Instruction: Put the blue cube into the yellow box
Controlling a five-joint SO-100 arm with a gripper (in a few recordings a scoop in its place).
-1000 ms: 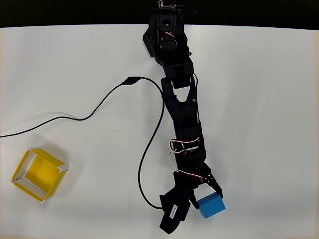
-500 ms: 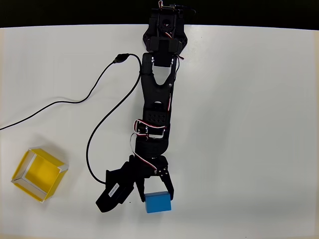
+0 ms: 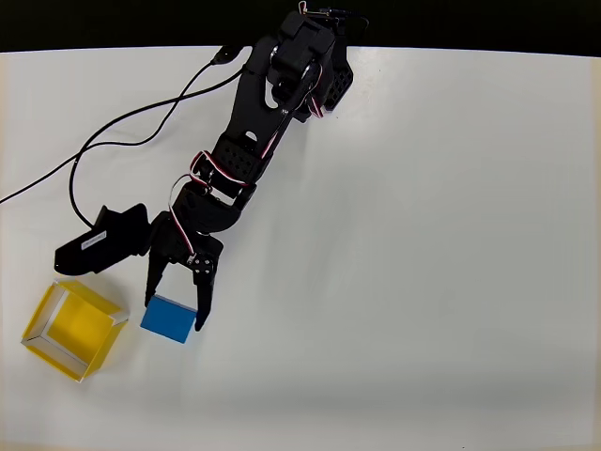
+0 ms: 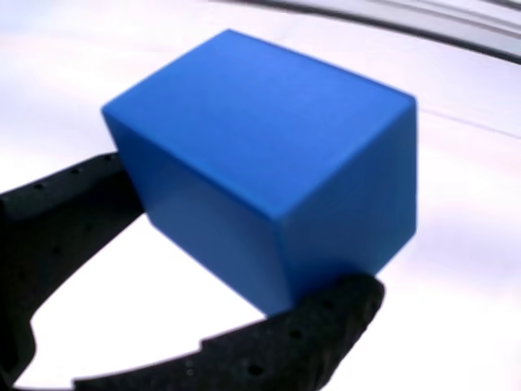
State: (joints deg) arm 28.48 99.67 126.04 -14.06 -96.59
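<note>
While the wrist view looks close up, the blue cube [image 4: 269, 163] sits between two black fingers [image 4: 277, 350] with tiny holes in them, and both fingers press on its sides. Its faces are flat and smooth, with sharp corners.

From above, the hand [image 3: 175, 305] holds the blue cube [image 3: 169, 319] tight, just beside the right wall of the yellow box [image 3: 73, 329]. That box is square, open on top, yellow inside, with pale rims. It sits near the left edge of the white counter [image 3: 451, 235], which has lots of bare room on the right and along the bottom. Farther back, the black arm [image 3: 244, 150] stretches down and left from its base at the counter's top edge. A thin black cable [image 3: 94, 150] curls off to the left.
</note>
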